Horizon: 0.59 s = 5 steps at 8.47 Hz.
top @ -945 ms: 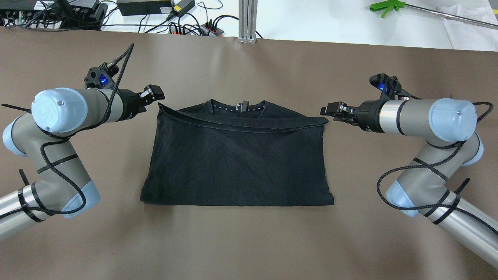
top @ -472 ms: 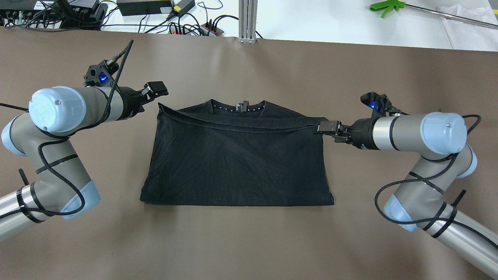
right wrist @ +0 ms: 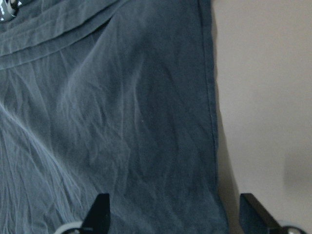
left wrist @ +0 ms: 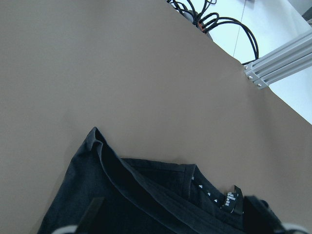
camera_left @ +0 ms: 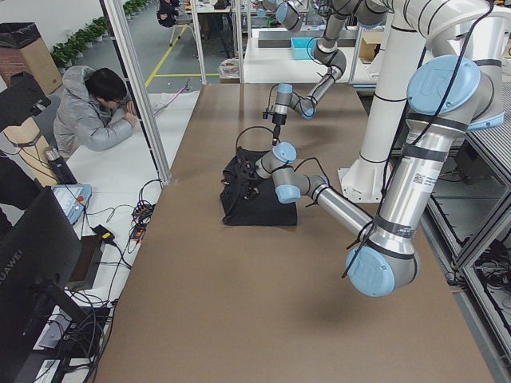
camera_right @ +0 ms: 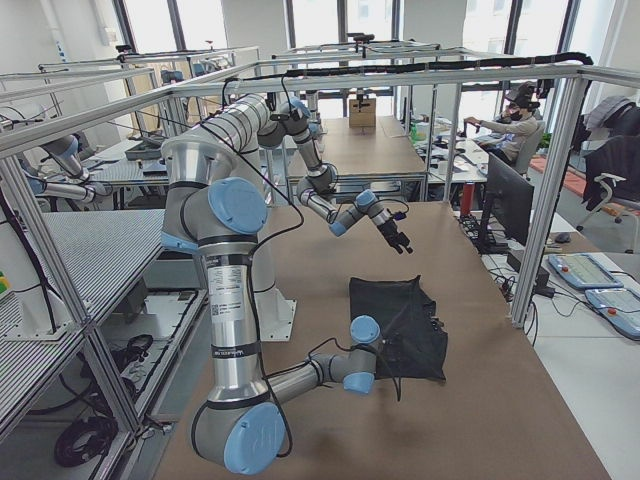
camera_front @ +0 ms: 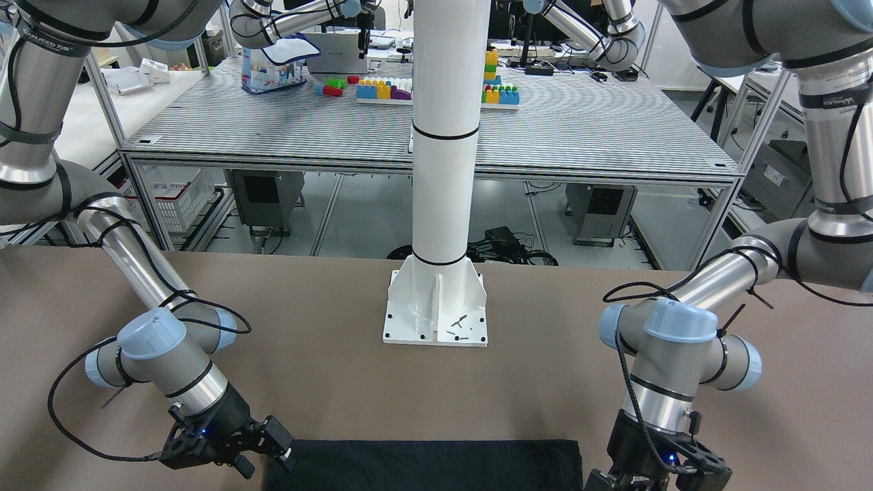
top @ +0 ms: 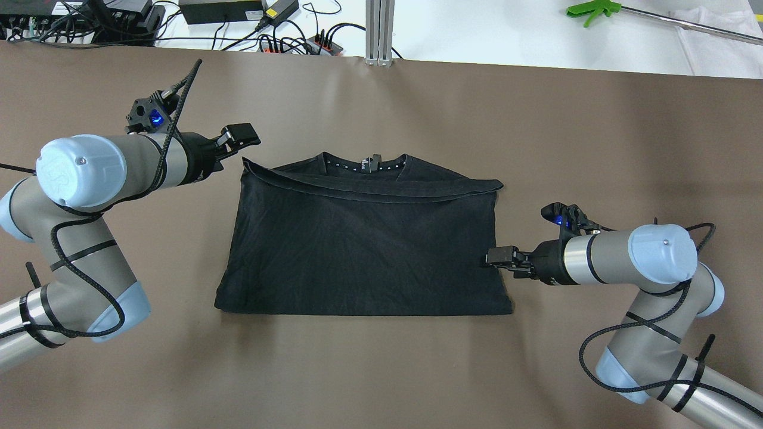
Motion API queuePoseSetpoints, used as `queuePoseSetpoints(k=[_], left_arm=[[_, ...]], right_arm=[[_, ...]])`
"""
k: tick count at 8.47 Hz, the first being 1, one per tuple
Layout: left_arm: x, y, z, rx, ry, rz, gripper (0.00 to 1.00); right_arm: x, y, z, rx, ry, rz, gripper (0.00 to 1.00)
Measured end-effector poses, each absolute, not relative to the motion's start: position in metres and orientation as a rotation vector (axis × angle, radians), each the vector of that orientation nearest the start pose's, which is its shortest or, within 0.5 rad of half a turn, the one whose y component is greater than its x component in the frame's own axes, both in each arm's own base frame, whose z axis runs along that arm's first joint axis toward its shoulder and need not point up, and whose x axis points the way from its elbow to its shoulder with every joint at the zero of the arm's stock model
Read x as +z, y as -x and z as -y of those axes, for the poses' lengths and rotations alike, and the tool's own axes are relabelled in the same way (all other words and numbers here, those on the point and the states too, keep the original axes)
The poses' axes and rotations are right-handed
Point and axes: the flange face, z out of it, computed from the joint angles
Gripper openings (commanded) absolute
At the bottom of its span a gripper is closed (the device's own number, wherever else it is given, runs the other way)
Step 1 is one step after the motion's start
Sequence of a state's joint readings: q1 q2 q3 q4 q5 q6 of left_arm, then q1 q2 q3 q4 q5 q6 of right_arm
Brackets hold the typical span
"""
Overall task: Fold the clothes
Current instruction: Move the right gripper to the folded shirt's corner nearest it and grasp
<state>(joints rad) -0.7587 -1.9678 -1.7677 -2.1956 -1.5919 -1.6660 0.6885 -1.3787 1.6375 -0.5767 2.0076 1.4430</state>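
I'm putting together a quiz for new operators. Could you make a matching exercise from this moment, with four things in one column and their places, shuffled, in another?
Things:
1. left hand
2. right hand
3. black garment
4. green tool

Places:
A. on the white surface beyond the brown table
B. at the garment's right edge, toward its near corner
C. flat on the table, between the two hands
D. just off the garment's far left corner

Pairs: 1-D, 2-B, 3-C, 4-A

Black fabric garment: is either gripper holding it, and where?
Nothing is held. The left gripper is open beside a far corner of the black fabric garment; the right gripper is open over its side edge.
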Motion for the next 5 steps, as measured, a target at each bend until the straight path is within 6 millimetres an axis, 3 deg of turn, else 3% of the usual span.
queuePoseSetpoints(k=[5], left_arm=[[0.279,-0.358,0.52,-0.741,-0.403,-1.179,1.0]], right_arm=[[0.426,0.401,0.416,0.163,-0.072,1.264,0.94]])
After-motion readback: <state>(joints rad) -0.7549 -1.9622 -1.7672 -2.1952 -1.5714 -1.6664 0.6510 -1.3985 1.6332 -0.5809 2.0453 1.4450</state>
